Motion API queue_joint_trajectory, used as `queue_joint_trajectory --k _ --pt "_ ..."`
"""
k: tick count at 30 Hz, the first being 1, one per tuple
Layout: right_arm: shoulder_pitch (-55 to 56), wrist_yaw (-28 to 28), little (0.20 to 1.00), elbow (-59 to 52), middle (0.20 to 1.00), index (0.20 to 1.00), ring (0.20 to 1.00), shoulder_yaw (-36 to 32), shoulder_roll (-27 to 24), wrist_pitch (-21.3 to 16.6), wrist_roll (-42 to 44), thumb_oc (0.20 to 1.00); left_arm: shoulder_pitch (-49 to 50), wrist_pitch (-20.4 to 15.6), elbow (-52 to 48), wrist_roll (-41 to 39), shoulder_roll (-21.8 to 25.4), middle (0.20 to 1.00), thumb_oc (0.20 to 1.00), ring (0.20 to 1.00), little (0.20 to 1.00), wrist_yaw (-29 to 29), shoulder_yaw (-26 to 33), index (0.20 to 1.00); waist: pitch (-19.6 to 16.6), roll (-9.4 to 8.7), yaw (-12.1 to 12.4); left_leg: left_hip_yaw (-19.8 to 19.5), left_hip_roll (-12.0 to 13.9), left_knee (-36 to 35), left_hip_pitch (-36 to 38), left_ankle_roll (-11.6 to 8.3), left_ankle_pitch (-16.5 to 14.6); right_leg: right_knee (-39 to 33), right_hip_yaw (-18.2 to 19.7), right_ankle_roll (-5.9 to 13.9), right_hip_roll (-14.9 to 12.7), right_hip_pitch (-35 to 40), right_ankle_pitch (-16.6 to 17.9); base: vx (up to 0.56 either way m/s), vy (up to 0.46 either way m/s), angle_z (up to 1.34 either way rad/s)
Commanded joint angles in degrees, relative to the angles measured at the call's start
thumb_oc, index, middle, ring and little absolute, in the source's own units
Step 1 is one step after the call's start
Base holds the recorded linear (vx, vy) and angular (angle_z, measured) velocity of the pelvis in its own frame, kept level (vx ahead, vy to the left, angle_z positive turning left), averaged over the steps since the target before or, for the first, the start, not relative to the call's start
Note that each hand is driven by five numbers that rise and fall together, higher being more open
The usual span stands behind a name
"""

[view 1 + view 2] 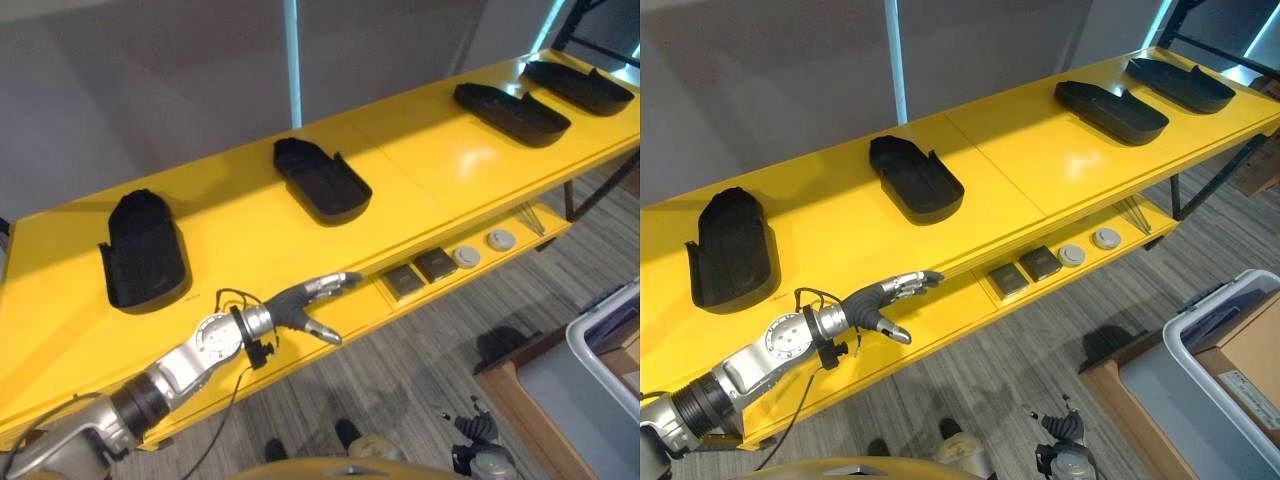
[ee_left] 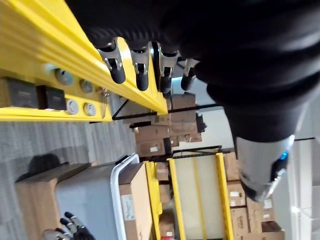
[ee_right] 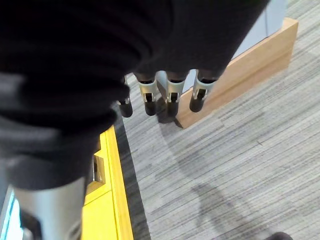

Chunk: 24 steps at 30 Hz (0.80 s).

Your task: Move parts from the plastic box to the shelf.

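We see our left hand [image 1: 300,305] stretched out, fingers straight and empty, just before the shelf [image 1: 250,235]; our right hand [image 3: 165,95] hangs relaxed, empty.

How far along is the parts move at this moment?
Four black parts already lie along the yellow shelf; the nearest part sits just beyond the left hand, which is open and holds nothing. The right hand hangs open over the floor, also with nothing in it. The plastic box stands at the right; a cardboard box can be seen inside.
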Motion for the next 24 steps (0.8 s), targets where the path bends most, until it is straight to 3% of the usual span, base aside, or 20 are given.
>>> queue_joint_trajectory --k 1,4,6,7,8,9,11,12,15,17,21,24 --pt "-0.66 1.93 1.000 1.46 1.000 1.000 1.000 0.41 -0.85 -0.25 0.60 1.000 -0.47 1.09 3.72 -2.91 2.29 1.000 1.000 1.000 1.000 -3.68 0.16 1.000 -0.96 -1.52 1.42 1.58 3.13 0.11 3.92 -0.93 -8.78 2.70 1.48 3.79 -1.63 -2.66 -2.45 0.00 0.000 0.00" --pt "-0.84 3.03 1.000 2.62 1.000 1.000 1.000 1.44 -0.61 0.28 0.42 1.000 1.83 3.62 8.08 -6.88 1.73 1.000 1.000 1.000 1.000 -5.85 -0.28 1.000 -0.96 -1.32 1.43 1.82 3.13 0.11 4.06 -0.92 -8.78 2.70 1.58 3.87 -1.55 -2.68 -2.33 0.00 0.002 -0.01" --pt "-1.51 3.92 1.000 3.06 1.000 1.000 1.000 2.62 -0.82 0.27 0.16 1.000 2.72 2.76 17.06 4.07 1.38 1.000 1.000 1.000 1.000 -2.71 0.11 1.000 -0.89 -1.08 1.90 1.75 3.10 0.11 3.88 -0.91 -8.63 2.76 1.39 3.88 -1.52 -2.90 -2.23 -0.01 0.006 -0.04" --pt "-2.51 3.70 1.000 4.87 1.000 1.000 1.000 2.77 -0.41 0.22 0.12 1.000 3.52 3.35 25.88 22.71 -1.50 1.000 1.000 1.000 1.000 2.60 2.61 1.000 -0.33 -1.30 2.76 1.03 3.02 0.11 3.98 -0.83 -8.70 2.66 0.65 3.73 -1.64 -2.46 -2.55 0.00 0.000 0.00" --pt "-2.59 3.70 1.000 4.92 1.000 1.000 1.000 2.81 -0.48 0.20 0.13 1.000 3.49 3.17 26.17 22.95 -1.75 1.000 1.000 1.000 1.000 2.76 2.66 1.000 -0.37 -1.24 2.73 1.04 3.04 0.11 3.79 -0.89 -8.45 2.64 0.68 3.71 -1.62 -2.65 -2.34 -0.04 -0.018 0.00" --pt "-3.08 3.96 1.000 5.97 1.000 1.000 1.000 2.82 -0.04 0.23 0.35 1.000 4.81 3.84 31.75 27.85 -4.94 1.000 1.000 1.000 1.000 5.46 5.78 1.000 -0.27 -1.54 3.17 0.72 3.02 0.11 3.60 -0.91 -8.33 2.63 0.30 3.60 -1.66 -2.70 -2.43 -0.04 -0.024 0.10" --pt "-4.50 6.56 1.000 9.86 1.000 1.000 1.000 2.71 0.88 1.43 2.49 1.000 6.89 5.55 50.21 27.55 -15.24 1.000 1.000 1.000 1.000 11.17 14.51 1.000 0.10 -2.04 3.84 0.00 2.97 0.19 3.26 -1.00 -7.88 2.66 -0.60 3.20 -1.74 -2.56 -2.69 -0.05 -0.031 0.11" --pt "-4.73 7.77 1.000 11.14 1.000 1.000 1.000 2.91 1.19 2.02 2.77 1.000 7.28 5.69 56.23 27.78 -17.69 1.000 1.000 1.000 1.000 12.41 16.70 1.000 -0.02 -2.34 4.16 -0.10 2.92 0.18 3.11 -1.05 -7.77 2.63 -0.72 3.10 -1.75 -2.63 -2.69 -0.04 -0.025 0.11" --pt "-5.14 10.93 1.000 14.50 1.000 1.000 1.000 5.55 0.79 3.35 -0.48 1.000 8.17 5.97 68.48 39.01 -20.63 1.000 1.000 1.000 1.000 16.14 16.96 1.000 -0.34 -2.68 5.14 -0.74 2.80 0.17 3.21 -1.16 -7.91 2.36 -1.69 2.77 -2.01 -2.05 -2.93 0.01 -0.010 0.23" --pt "-5.12 11.72 1.000 15.48 1.000 1.000 1.000 5.73 0.91 3.63 -0.86 1.000 9.32 6.64 70.87 41.00 -20.88 1.000 1.000 1.000 1.000 16.90 17.75 1.000 -0.44 -2.81 5.50 -0.92 2.82 0.20 3.30 -1.18 -7.93 2.35 -1.89 2.72 -2.09 -1.89 -3.01 0.02 -0.011 0.10" --pt "-4.33 12.62 1.000 16.66 1.000 1.000 1.000 4.76 1.38 4.06 -0.14 1.000 12.68 8.66 75.21 38.08 -21.09 1.000 1.000 1.000 1.000 18.40 24.64 1.000 -0.78 -3.29 6.57 -1.49 2.80 0.20 3.36 -1.23 -7.81 2.17 -2.48 2.58 -2.28 -1.57 -3.09 0.01 -0.015 0.09" --pt "-2.83 13.84 1.000 18.14 1.000 1.000 1.000 3.32 2.48 4.62 0.55 1.000 17.05 10.41 80.02 30.16 -19.94 1.000 1.000 1.000 1.000 20.40 35.84 1.000 -1.48 -3.75 8.02 -2.13 2.74 0.11 3.37 -1.30 -7.61 1.67 -3.41 2.46 -2.50 -0.94 -3.19 0.02 -0.024 0.01"
